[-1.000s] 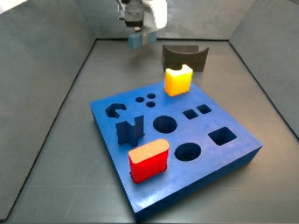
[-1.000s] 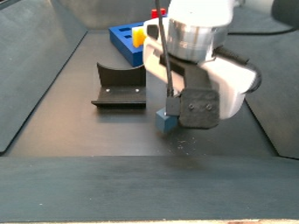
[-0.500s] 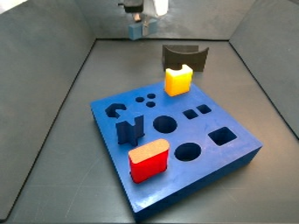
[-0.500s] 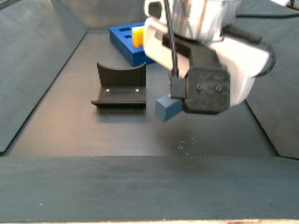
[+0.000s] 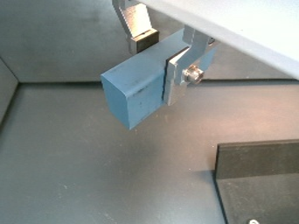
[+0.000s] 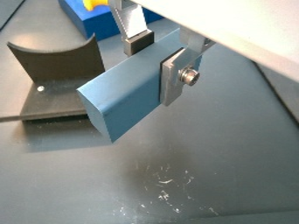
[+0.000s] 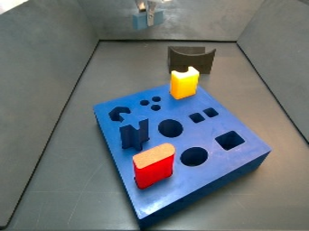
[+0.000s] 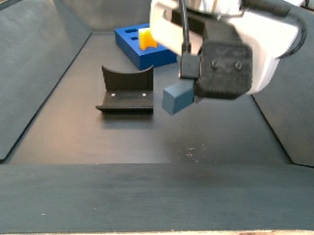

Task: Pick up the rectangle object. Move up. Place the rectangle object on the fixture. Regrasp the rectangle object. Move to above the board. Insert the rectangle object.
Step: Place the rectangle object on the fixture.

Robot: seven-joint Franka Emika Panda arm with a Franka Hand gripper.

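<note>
The pincer (image 8: pixel 185 84) hangs in the air above the grey floor, its two silver fingers (image 5: pixel 176 72) clamped on the bar (image 5: pixel 133 87). The bar is held near its middle, so its slate-blue length sticks out on both sides of the plates, as one wrist view shows (image 6: pixel 122 94). In a side view the bar (image 8: pixel 178 96) floats clear of the floor, its end face showing below the pincer's big white and black body. The fixture (image 8: pixel 125 92) stands on the floor just beside and below it, not touching; a wrist view shows its curved dark wall (image 6: pixel 52 59) behind the bar.

Farther back lies the board (image 7: pixel 182 149), bright blue with round and square holes. A yellow block (image 7: pixel 183 82) stands at its far edge, close to the fixture (image 7: pixel 191 60); a red block (image 7: pixel 154 168) and a dark blue notched block (image 7: pixel 135 133) stand nearer. In that view the pincer (image 7: pixel 146 15) is high up by the back wall, small and blurred.
</note>
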